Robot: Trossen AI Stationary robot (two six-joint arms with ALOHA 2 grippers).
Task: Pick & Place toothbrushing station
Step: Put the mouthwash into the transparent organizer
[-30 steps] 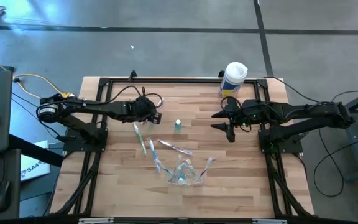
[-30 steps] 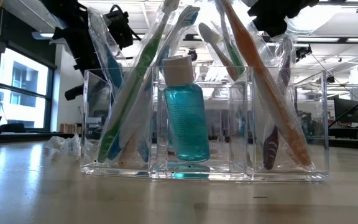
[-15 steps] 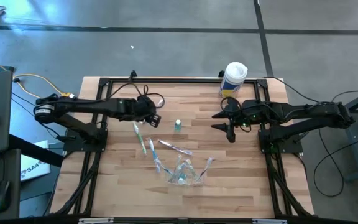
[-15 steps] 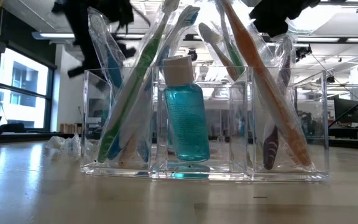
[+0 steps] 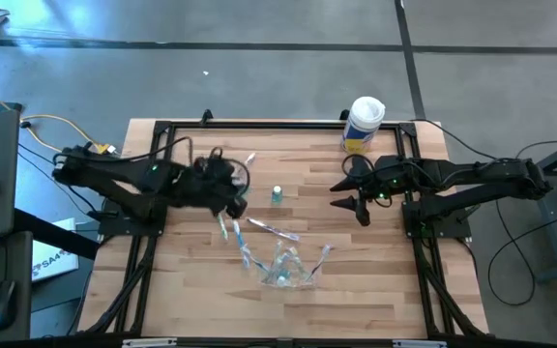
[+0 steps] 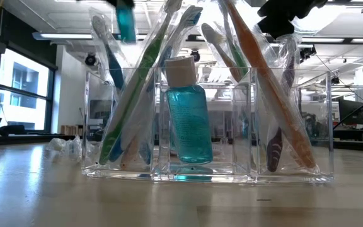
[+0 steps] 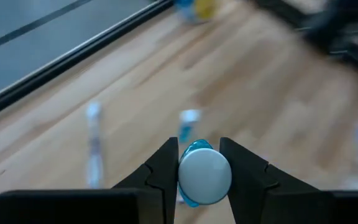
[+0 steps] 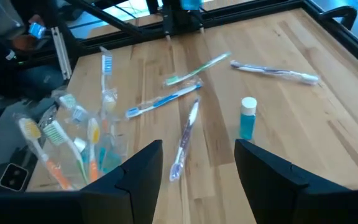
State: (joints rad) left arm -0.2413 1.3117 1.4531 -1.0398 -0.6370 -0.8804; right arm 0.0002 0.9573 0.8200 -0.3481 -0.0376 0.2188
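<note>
Left claw [image 7: 199, 177] is clamped on a small teal bottle with a white cap [image 7: 204, 174], its two dark fingers pressed against either side of the cap, and holds it lifted off the wooden desk [image 5: 375, 280]. In the high view this claw [image 5: 235, 193] sits over the left-centre of the desk, just above the loose toothbrushes. In the low view the lifted bottle shows as a teal blur [image 6: 126, 19] up high, above the left part of the holder.

Right claw [image 8: 197, 165] is partly open and has nothing between its fingers; it hangs over the right-centre of the desk [image 5: 348, 193], well apart from the brushes.

Second small teal bottle with a white cap [image 5: 277, 194] stands upright on the desk between the two claws, touching neither. Wrapped thin toothbrushes with clear, teal and white handles [image 5: 228, 227] lie scattered just below the left claw. Clear plastic three-compartment holder [image 5: 286, 271] sits near the front middle of the desk, holding upright wrapped brushes [image 6: 266, 94] in its side compartments and a teal bottle [image 6: 188, 120] in the middle one. Large white canister with a yellow label [image 5: 364, 124] stands at the back edge, behind the right claw.
</note>
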